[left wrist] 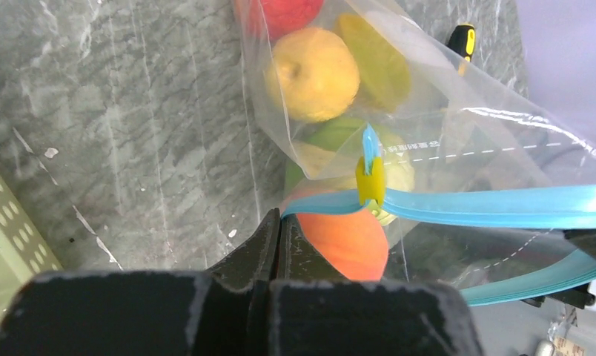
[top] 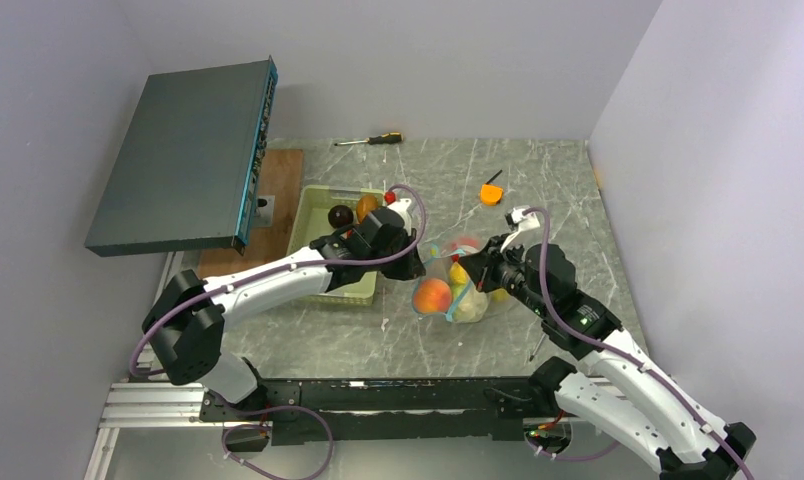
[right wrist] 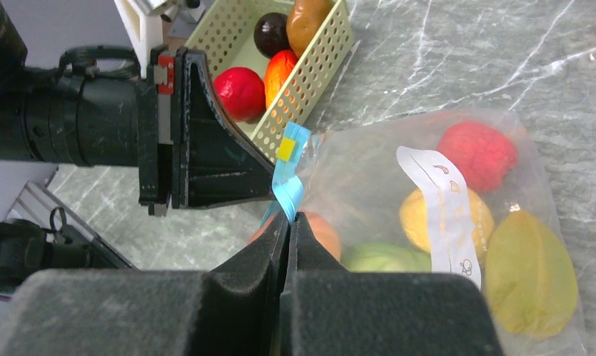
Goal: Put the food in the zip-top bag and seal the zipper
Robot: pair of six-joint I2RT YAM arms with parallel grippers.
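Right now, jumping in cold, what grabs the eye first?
The clear zip-top bag mid-table, stuffed with bright toy fruit, with both the left gripper and right gripper pinched shut on its teal zipper. Next, the green tray at left, holding a few more.

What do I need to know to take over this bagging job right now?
Left gripper: shut on the zipper at its end, beside the yellow slider.
Right gripper: shut on the same strip.
Zip-top bag: on the table, right of the green tray.
Done: at least five pieces of food bagged.
To do: four pieces visible in the tray; the zipper tracks gape apart, unsealed.
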